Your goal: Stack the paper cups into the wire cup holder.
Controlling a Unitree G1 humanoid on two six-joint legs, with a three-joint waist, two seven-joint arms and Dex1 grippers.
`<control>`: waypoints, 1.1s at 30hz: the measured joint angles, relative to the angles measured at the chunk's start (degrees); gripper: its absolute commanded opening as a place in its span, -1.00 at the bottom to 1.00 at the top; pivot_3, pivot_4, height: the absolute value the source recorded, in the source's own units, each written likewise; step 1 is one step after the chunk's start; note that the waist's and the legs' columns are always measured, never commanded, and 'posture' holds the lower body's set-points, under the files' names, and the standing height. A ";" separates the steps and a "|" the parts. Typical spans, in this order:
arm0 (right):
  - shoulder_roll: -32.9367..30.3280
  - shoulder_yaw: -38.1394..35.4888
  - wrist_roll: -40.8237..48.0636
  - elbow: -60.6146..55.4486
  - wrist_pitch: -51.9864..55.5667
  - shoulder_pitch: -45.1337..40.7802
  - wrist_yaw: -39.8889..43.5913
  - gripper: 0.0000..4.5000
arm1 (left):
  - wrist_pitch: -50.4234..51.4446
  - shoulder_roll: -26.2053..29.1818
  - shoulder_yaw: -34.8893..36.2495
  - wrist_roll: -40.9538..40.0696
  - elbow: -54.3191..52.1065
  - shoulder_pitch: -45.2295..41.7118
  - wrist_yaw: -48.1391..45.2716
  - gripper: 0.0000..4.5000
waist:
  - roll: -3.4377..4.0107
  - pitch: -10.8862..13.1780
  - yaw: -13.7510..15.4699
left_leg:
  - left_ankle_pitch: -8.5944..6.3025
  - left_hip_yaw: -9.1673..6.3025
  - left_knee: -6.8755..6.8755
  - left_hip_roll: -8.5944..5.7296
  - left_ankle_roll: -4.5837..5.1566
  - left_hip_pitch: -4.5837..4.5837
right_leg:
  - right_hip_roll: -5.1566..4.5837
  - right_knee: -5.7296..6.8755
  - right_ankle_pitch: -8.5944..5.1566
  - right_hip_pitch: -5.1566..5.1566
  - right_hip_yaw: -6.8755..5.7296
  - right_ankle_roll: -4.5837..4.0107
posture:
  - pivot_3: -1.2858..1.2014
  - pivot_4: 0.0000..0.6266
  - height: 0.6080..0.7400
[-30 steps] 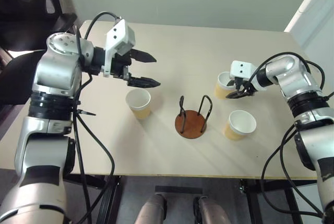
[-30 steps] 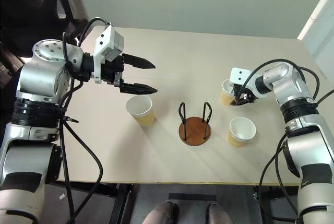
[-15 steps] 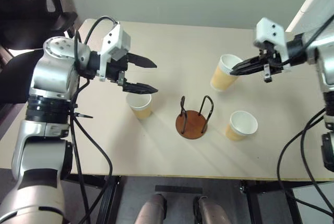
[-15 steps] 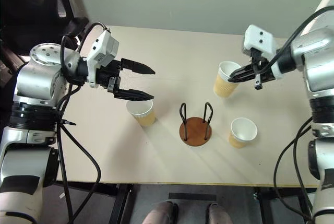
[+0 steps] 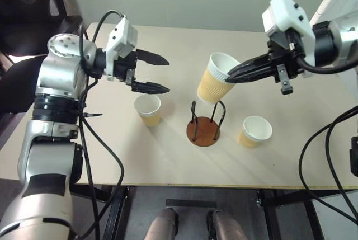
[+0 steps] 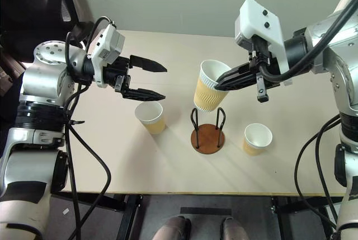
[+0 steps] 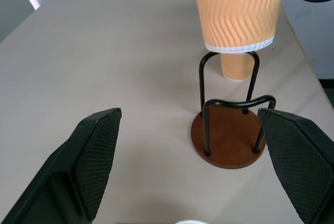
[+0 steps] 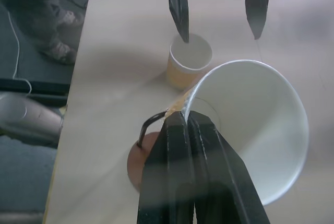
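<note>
no readable text, labels, brands or numbers anywhere, cups (image 5: 215, 86) plain with a wavy embossed pattern, holder (image 5: 203, 131) and table (image 5: 184, 55) unmarked

Open tabletop (image 5: 184, 50) behind wire cup holder (image 5: 203, 125); standing paper cups (image 5: 147, 109) (image 5: 254, 131) flanking it.

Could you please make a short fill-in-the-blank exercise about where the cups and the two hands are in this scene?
1. The right hand pinches the rim of a paper cup held above the wire cup holder, so this hand is ____.
2. The number of paper cups standing on the table is ____.
3. The left hand holds nothing, and its fingers are ____.
4. The wire cup holder contains ____ cups.

Missing words: shut; two; open; no
</note>
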 measured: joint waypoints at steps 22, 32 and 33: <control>-0.37 7.56 0.89 0.26 -6.61 6.51 -1.84 -0.98 | -0.41 -0.30 -0.11 0.14 -0.41 0.04 0.12 1.00 | -0.01 0.00 -0.15 | 0.10 -0.02 0.11 0.01 0.07 -0.53 | -0.01 -0.01 0.07 -0.44 -0.12 0.12 | 0.03 -0.52 1.00; -2.59 8.57 0.65 0.42 -7.62 6.79 -1.10 -0.98 | -0.41 -0.32 -0.11 0.15 -0.48 0.29 0.13 1.00 | -0.01 -0.01 -0.23 | 0.12 -0.01 0.13 0.01 0.08 -0.53 | -0.01 -0.01 0.12 -0.44 -0.12 0.14 | 0.03 -0.52 1.00; -2.93 8.57 0.66 0.43 -7.62 6.77 -0.95 -0.98 | -0.41 -0.32 -0.11 0.15 -0.50 0.36 0.13 1.00 | -0.01 -0.01 -0.23 | 0.13 -0.01 0.13 0.01 0.08 -0.54 | -0.01 -0.01 0.12 -0.44 -0.12 0.13 | 0.03 -0.52 1.00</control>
